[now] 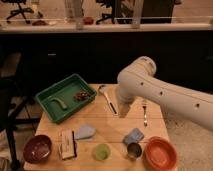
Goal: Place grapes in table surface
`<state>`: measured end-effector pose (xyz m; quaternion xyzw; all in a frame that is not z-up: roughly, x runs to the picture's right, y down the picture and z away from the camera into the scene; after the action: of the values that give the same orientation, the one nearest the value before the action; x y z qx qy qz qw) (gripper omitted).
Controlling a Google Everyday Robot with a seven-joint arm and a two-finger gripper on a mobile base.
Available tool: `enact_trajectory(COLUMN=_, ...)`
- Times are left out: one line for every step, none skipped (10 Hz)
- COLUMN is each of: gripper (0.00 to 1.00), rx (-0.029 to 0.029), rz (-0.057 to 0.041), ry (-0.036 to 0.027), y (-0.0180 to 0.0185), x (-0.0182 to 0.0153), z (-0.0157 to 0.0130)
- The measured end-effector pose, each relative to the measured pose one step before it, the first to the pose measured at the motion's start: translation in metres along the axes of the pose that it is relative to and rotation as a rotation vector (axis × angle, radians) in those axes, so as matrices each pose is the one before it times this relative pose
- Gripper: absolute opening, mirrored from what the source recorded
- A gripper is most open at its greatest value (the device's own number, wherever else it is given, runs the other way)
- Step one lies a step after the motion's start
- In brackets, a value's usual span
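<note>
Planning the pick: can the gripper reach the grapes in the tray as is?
Probably yes. The grapes lie uncovered at the green tray's right end. The gripper hangs over the table surface to their right, with only a flat utensil between them.

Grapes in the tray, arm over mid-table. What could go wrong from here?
1. The grapes lie close to the right wall of the green tray; a grab there may catch the wall and shift the tray.
2. The gripper hangs high over the table surface, with the long-handled utensil below; moving low towards the tray may knock it.
3. Bowls, cups and cloths crowd the front, so a careless placement could land on them.
</note>
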<state>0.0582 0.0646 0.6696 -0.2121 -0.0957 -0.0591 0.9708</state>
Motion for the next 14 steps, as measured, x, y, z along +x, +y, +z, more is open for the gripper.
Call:
enact_trajectory(gripper=0.80, rx=-0.00346, rz=-0.01739, ry=-0.01290, y=-0.00189, x=-0.00738, z=0.00096)
enact_trajectory(gripper=0.80, rx=0.00047, rz=0.00126, ry=0.00205, y=0.00023, x=0.00162, z=-0.00026)
enact_trajectory(gripper=0.80, rx=-0.00102, rz=0.00333, ry=-0.00068, y=0.00071, x=0.00132, z=0.00025)
enact_trajectory(gripper=0.80, rx=0.00040, rz=-0.00466, ry=0.00001, y=-0.00082, x=-0.00171, z=0.00046)
enact_trajectory(gripper=0.80, rx=-0.00173, rz=0.00029, ry=-0.00306, y=0.00026, x=-0.00124, z=0.00010)
enact_trajectory(gripper=0.80, rx=0.00304, rz=0.00506, ry=0.00188, y=0.00083, x=0.00255, z=-0.00029)
enact_trajectory(gripper=0.80, rx=0.02166, rz=0.02435, ry=-0.00338, y=-0.00158, x=-0.00009, z=0.00002)
enact_trajectory(gripper=0.80, rx=0.02532, rz=0.02232, ry=-0.00287, y=-0.00444, x=-0.00065, z=0.00071)
enact_trajectory(gripper=0.80, rx=0.02180, rz=0.01025, ry=-0.00848, y=-0.00876, x=-0.00808, z=0.00306)
enact_trajectory(gripper=0.80, rx=0.01296, rz=0.00721, ry=-0.00941, y=-0.00822, x=-0.01082, z=0.00412)
enact_trajectory(gripper=0.80, rx=0.01386, rz=0.00598, ry=-0.01080, y=-0.01551, x=-0.01676, z=0.00780)
enact_trajectory(gripper=0.80, rx=0.00440, rz=-0.00294, ry=-0.01006, y=-0.01240, x=-0.01472, z=0.00782)
enact_trajectory(gripper=0.80, rx=0.00495, rz=-0.00315, ry=-0.01176, y=-0.01602, x=-0.01371, z=0.00956)
enact_trajectory(gripper=0.80, rx=0.00614, rz=0.00156, ry=-0.00472, y=-0.01124, x=-0.00824, z=0.00744)
